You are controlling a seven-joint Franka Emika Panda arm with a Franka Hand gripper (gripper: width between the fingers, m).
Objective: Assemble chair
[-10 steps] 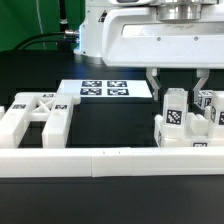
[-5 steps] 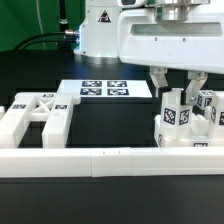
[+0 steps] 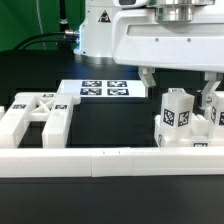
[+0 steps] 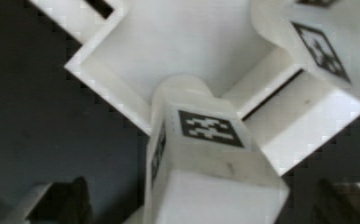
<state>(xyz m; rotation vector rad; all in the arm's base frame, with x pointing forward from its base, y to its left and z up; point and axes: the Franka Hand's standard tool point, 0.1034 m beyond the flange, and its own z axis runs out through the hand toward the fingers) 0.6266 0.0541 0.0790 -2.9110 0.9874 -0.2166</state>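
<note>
My gripper (image 3: 178,88) hangs over the cluster of white chair pieces at the exterior view's right. Its jaws stand on either side of an upright square post (image 3: 177,112) with a tag on its face. In the wrist view the post (image 4: 209,150) stands in the gap between the two dark fingers (image 4: 61,203), and the gripper (image 4: 203,208) is wide open. More tagged white pieces (image 3: 208,112) stand close behind and beside the post. The flat X-braced panel (image 3: 35,115) lies at the exterior view's left, away from the gripper.
A long low white border rail (image 3: 100,160) runs across the front of the table. The marker board (image 3: 105,90) lies flat behind the middle. The robot's base (image 3: 100,30) stands at the back. The table is black.
The fingers have opened wider around the upright post. The post has stayed in the same place. The X-braced panel has not moved.
</note>
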